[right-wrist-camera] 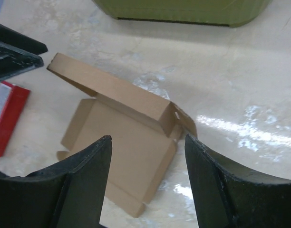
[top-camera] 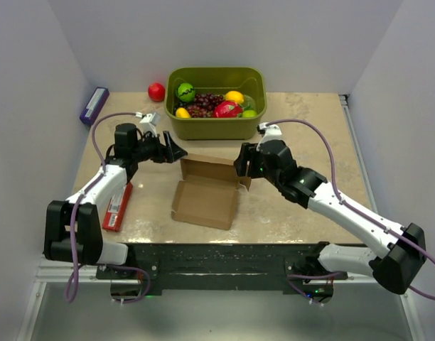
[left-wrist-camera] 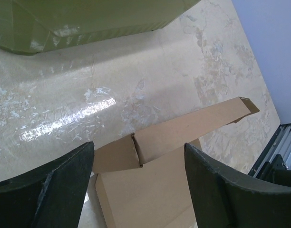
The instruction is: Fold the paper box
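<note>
paper box (top-camera: 207,193) sits between left hand (top-camera: 178,151), right hand (top-camera: 240,163).

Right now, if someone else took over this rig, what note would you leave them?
Left end effector: open, empty, near the left end of the plain brown thin cardboard box.
Right end effector: open, empty, near its right end.
Box: on the beige table, in front of the olive-green plastic tub, unheld.
Done: far long wall stands up.
To do: most other panels lie flat; raise them, tuck flaps, close.
</note>
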Tool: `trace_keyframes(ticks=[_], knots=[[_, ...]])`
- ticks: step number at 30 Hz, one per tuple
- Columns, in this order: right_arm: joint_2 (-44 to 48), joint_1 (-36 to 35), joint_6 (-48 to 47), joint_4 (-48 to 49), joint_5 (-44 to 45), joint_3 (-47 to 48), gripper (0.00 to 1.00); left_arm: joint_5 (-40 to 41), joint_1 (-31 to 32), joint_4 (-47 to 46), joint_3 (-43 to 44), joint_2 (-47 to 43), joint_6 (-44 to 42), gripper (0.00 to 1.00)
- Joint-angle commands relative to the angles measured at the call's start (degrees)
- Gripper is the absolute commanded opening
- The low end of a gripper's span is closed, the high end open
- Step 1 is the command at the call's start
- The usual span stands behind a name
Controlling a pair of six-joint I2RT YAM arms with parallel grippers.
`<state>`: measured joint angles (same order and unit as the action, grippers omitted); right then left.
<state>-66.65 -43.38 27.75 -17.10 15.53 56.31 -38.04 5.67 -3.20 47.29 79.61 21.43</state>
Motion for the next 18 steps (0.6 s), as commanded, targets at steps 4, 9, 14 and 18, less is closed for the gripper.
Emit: trace_keyframes(ticks=[4,9,14,18], knots=[[-2.25,0.13,12.94,1.81,-2.17,0.99,0.65,0.95,-0.40,-2.16,-0.27,1.59,-0.60,0.76],[-3.92,0.48,15.40,5.40,-3.14,-0.06,0.65,-0.45,-0.40,-3.12,-0.44,3.44,0.45,0.71],[-6.21,1.63,18.22,7.96,-6.38,-1.55,0.63,-0.81,-0.31,-3.74,-0.88,3.18,0.81,0.70],[-7.79,2.07,19.54,9.63,-6.48,-3.40,0.62,-0.72,-0.22,-3.83,-0.97,3.18,0.81,0.68]])
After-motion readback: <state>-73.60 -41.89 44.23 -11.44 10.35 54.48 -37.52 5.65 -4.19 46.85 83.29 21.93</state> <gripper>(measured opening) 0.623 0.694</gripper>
